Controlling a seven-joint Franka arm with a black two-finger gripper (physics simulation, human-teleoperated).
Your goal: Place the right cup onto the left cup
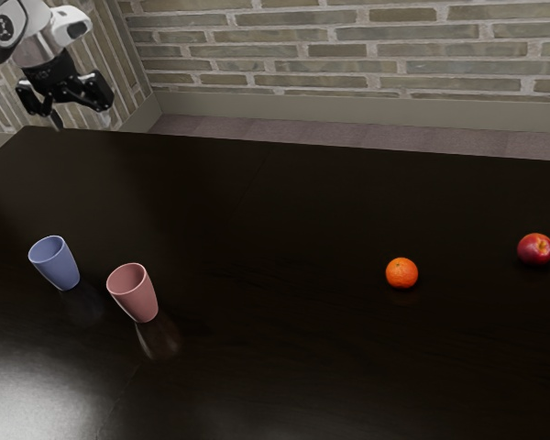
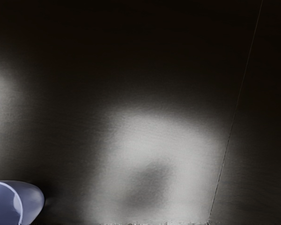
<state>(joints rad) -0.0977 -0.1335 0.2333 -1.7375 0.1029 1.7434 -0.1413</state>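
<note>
My gripper [image 1: 75,104] is raised at the upper left of the exterior view, beyond the table's far left corner and well away from both cups, its fingers apart with nothing between them. The blue cup [image 1: 57,264] stands upright on the dark table at the left. Beside it, a short gap away toward the exterior view's right and nearer its camera, is the upright pink cup [image 1: 136,295]. In the wrist view, part of the blue cup [image 2: 32,200] appears at the lower left corner.
On the dark table [image 1: 257,211], an orange [image 1: 401,273] lies right of centre in the exterior view, and a red apple [image 1: 535,249] lies near its right edge. A brick wall [image 1: 348,55] rises behind the table's far edge.
</note>
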